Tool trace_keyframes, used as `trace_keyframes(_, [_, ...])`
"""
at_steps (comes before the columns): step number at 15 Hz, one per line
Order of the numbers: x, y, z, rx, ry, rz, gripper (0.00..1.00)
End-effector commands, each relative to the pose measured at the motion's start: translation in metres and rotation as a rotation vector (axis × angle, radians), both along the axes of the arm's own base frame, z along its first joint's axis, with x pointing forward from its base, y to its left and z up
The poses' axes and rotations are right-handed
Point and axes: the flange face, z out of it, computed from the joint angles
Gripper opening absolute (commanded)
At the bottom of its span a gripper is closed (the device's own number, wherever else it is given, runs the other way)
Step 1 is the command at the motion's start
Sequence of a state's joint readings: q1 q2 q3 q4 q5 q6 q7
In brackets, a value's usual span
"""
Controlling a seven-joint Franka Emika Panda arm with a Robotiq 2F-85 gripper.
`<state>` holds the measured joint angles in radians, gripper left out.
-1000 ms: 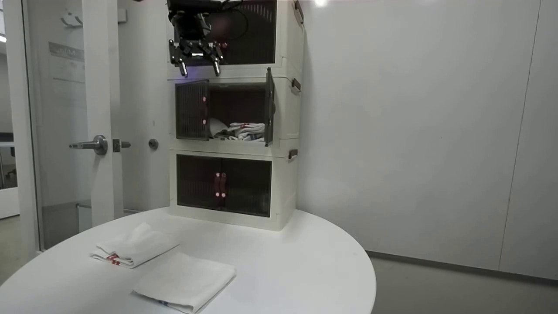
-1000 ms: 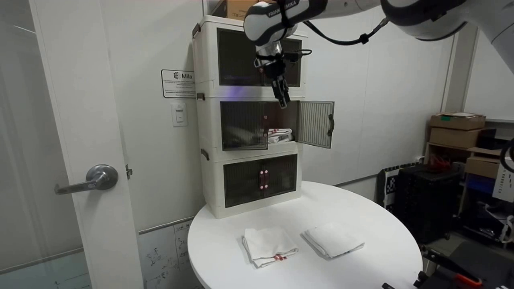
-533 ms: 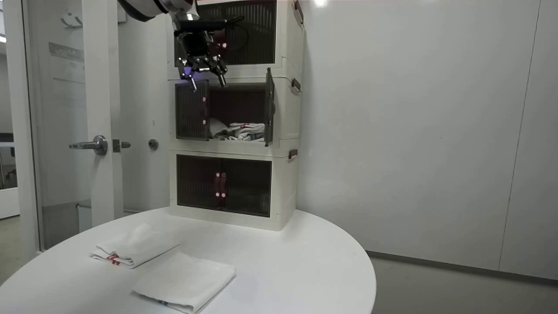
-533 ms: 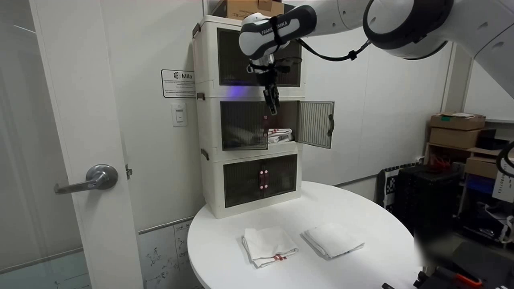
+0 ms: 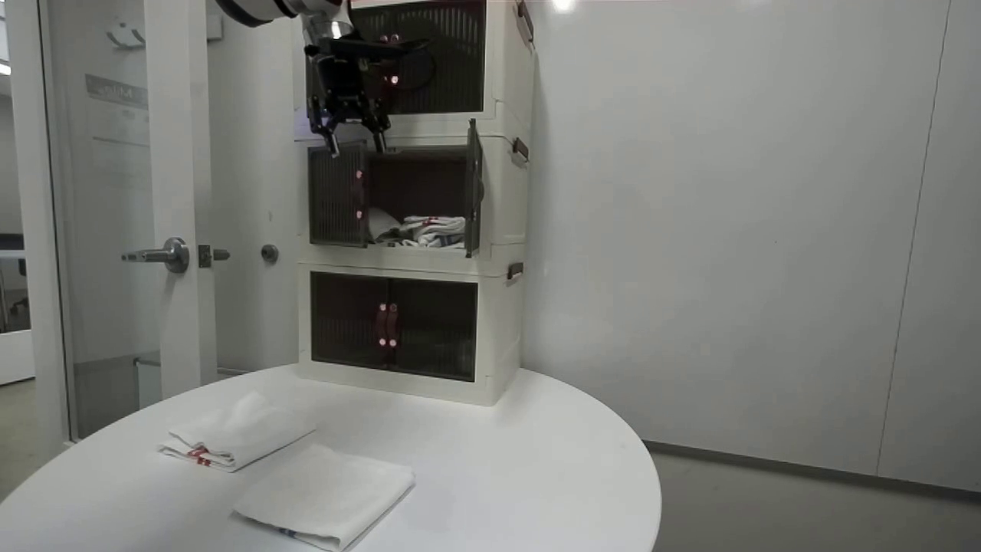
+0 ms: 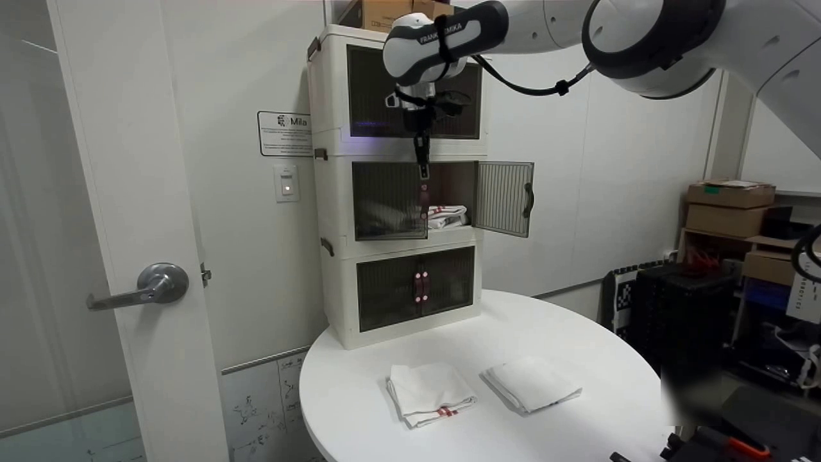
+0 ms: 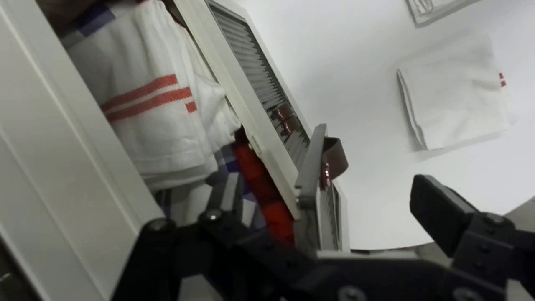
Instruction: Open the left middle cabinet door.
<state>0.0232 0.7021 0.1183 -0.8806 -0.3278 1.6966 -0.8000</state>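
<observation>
Robot's arm (image 6: 545, 29) across upper right in an exterior view, wrist (image 6: 410, 58) bent downward. Gripper (image 5: 357, 146) points down, upper left in an exterior view; fingers (image 7: 436, 209) spread wide, low in wrist view.

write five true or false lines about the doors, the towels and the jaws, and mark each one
Both middle doors are shut. False: the left middle door stands partly open, the right middle door wide open.
Both bottom doors are shut. True.
Three towels lie on the table. False: two show there, a red-marked towel and a blue-marked towel.
A white cloth with red stripes lies inside the middle compartment. True.
The jaws are closed on a handle. False: they are spread apart.
</observation>
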Motion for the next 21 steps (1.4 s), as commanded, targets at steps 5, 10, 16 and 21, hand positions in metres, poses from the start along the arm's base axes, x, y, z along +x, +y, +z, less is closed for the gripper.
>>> trace_keyframes(5, [-0.019,0.035,-0.029,0.088,0.295,0.200,1.00])
trace_keyframes(10, [-0.033,0.085,-0.034,0.051,0.367,0.217,1.00])
trace_keyframes(16, [-0.034,0.130,-0.030,0.088,0.277,0.030,1.00])
trace_keyframes(21, [-0.035,0.160,-0.028,0.123,0.191,-0.199,1.00])
